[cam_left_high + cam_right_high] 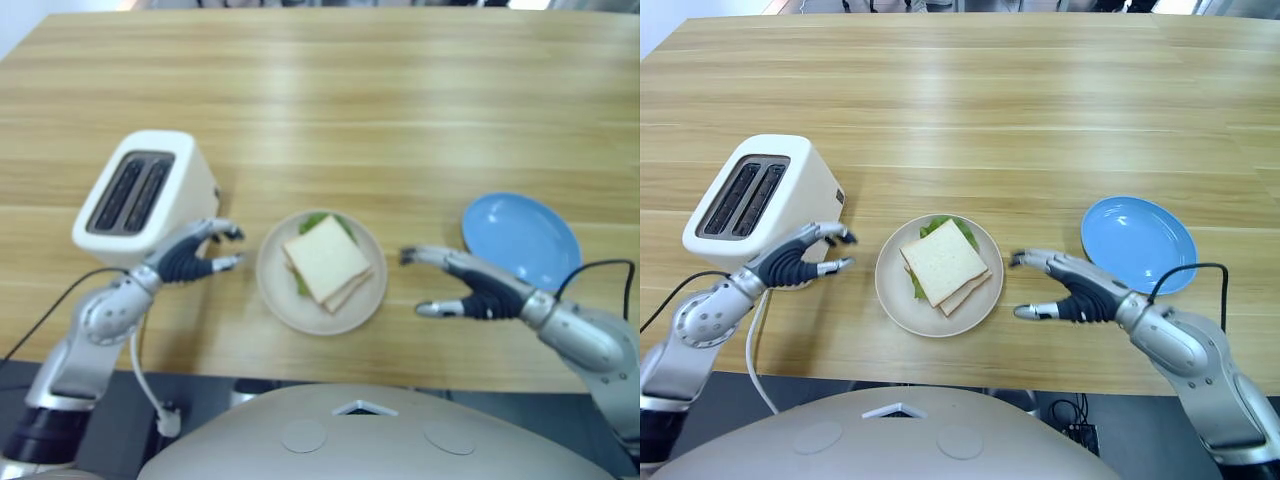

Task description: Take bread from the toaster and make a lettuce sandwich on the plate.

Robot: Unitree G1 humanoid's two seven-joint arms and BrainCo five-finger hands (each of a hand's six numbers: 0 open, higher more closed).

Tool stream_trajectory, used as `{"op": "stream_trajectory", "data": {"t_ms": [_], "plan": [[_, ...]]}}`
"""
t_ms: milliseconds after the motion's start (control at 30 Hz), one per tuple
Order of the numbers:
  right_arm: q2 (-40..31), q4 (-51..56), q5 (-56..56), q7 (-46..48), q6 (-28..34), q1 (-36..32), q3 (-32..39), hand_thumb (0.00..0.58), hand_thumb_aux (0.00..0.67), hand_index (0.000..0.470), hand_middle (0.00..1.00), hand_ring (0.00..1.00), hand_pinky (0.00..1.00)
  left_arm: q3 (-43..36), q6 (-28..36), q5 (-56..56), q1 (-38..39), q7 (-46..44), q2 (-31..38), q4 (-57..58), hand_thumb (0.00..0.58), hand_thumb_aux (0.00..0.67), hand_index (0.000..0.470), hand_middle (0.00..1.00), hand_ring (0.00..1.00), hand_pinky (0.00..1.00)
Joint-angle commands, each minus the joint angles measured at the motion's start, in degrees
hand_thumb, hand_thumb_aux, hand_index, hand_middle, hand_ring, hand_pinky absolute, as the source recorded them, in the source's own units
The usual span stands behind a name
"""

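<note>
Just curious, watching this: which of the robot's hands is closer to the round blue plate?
Its right. The right hand is just in front and left of the round blue plate; the left hand is far off, beside the white toaster.

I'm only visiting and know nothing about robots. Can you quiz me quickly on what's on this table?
1. True or false: the sandwich lies on the blue plate.
2. Which hand is nearer the toaster: A, left hand, or B, right hand?
3. Fill in: the green leaf in the sandwich is ____.
Key: 1 false, it lies on the beige plate; 2 A; 3 lettuce.
</note>
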Motion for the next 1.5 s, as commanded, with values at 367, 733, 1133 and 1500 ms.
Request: {"op": "stream_trajectory", "data": {"t_ms": [367, 733, 1133, 1500], "plan": [[1.1, 1.8, -3.9, 9.0, 3.9, -6.7, 13.1, 0.580, 0.670, 0.460, 1.00, 1.00, 1.00, -17.2, 8.7, 0.9, -4.1, -21.5, 4.6, 6.9, 0.580, 0.670, 0.460, 1.00, 1.00, 1.00], [2.8, 17.8, -9.3, 13.9, 2.2, -17.6, 26.3, 0.580, 0.670, 0.460, 1.00, 1.00, 1.00, -30.1, 7.4, 10.1, -19.9, -22.5, -4.7, 21.2, 0.580, 0.670, 0.460, 1.00, 1.00, 1.00], [14.6, 40.7, -5.8, 0.5, -1.6, -33.4, 20.6, 0.580, 0.670, 0.460, 1.00, 1.00, 1.00, -29.0, 0.1, 13.9, -35.4, -7.9, -15.6, 39.7, 0.566, 0.565, 0.388, 1.00, 1.00, 1.00], [19.1, 43.9, -5.3, -11.2, -3.2, -36.7, 15.3, 0.580, 0.670, 0.460, 1.00, 1.00, 1.00, -22.6, -1.7, 12.6, -40.1, 7.0, -19.7, 44.4, 0.000, 0.000, 0.000, 0.00, 0.00, 0.00]]}}
